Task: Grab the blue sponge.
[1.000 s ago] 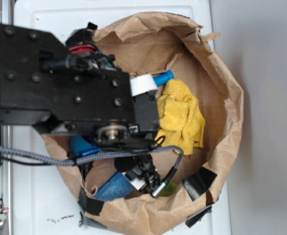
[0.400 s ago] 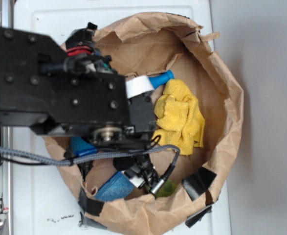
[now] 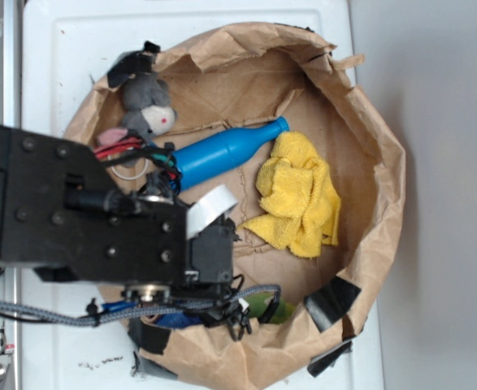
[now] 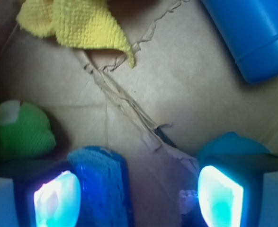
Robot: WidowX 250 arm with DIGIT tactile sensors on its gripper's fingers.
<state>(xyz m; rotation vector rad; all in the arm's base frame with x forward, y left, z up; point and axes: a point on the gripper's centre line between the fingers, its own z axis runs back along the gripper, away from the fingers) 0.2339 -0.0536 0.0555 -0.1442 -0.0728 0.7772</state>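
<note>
In the wrist view the blue sponge [image 4: 103, 189] lies on the brown paper floor, inside my gripper [image 4: 139, 198] and right against the left fingertip [image 4: 58, 198]. A wide gap of bare paper separates it from the right fingertip [image 4: 219, 196]. The jaws stand open and hold nothing. In the exterior view my black arm [image 3: 100, 227] covers the gripper, and only a sliver of the blue sponge [image 3: 169, 319] shows at the bag's near rim.
A rolled-down paper bag [image 3: 384, 162] walls everything in. Inside lie a blue bottle [image 3: 222, 150] [image 4: 252, 33], a yellow cloth [image 3: 299, 195] [image 4: 77, 21], a grey mouse plush [image 3: 147, 106] and a green toy [image 3: 269, 309] [image 4: 22, 130]. A teal ball [image 4: 231, 144] sits behind the right fingertip.
My arm has moved toward the near rim of the bag, uncovering the blue bottle and the grey mouse. It now hides most of the sponge in the exterior view.
</note>
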